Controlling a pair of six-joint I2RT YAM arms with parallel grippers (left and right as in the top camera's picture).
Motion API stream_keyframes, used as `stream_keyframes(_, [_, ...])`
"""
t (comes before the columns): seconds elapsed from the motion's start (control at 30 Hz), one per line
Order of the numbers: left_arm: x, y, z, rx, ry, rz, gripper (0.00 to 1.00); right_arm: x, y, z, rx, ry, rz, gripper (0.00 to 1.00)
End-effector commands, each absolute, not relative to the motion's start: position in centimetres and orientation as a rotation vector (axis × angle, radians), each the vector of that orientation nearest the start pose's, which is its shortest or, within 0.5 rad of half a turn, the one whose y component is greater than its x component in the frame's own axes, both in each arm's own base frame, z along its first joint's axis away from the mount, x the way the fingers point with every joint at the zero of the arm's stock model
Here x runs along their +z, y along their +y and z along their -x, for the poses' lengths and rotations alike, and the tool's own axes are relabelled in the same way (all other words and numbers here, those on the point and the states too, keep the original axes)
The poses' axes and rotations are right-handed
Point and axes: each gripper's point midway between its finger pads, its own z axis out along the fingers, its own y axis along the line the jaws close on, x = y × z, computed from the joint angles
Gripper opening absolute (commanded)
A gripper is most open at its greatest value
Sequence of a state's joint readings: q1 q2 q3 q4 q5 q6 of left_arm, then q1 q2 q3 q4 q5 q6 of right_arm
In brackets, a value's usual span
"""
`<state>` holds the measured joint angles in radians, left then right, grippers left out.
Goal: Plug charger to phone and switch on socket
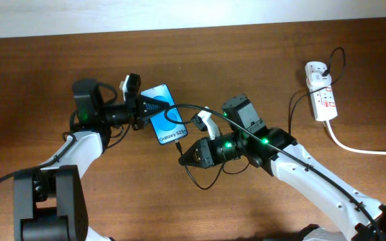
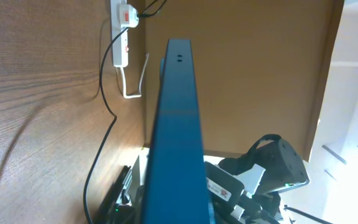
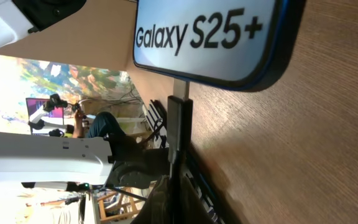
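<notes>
Grips phone (image 1: 163,114) by upper end with left gripper (image 1: 141,107). Pinches charger (image 3: 179,121) plug in right gripper (image 1: 183,155), tip at phone's bottom edge; cannot tell whether seated.

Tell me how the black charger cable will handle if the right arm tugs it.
Probably floppy: the charger cable hangs in loose curves above the table, so it should trail, not push. Its plug tip looks short and rigid, likely steerable. Thin, so presumably light.
</notes>
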<state>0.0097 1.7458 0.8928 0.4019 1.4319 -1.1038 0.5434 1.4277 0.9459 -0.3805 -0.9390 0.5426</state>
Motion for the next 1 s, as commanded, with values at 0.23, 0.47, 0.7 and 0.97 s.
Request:
stream_keyframes(0.23, [19.6, -17.4, -36.1, -2.085, 2.216, 0.123, 0.0, 18.8, 29.6, -21.9, 1.589, 2.531, 0.498, 0.04])
stream_keyframes(0.47, [19.9, -16.5, -35.8, -2.125, 2.209, 0.113, 0.0, 18.7, 29.5, -21.9, 1.588, 2.533, 0.497, 0.04])
stream_keyframes(0.7, [19.7, -16.5, -36.4, -2.064, 2.186, 0.09, 0.0, 19.0, 29.6, -21.4, 1.627, 2.532, 0.513, 0.04])
stream_keyframes(0.97, [19.6, -16.4, -36.4, -2.059, 2.186, 0.095, 0.0, 19.0, 29.6, -21.4, 1.63, 2.531, 0.515, 0.04])
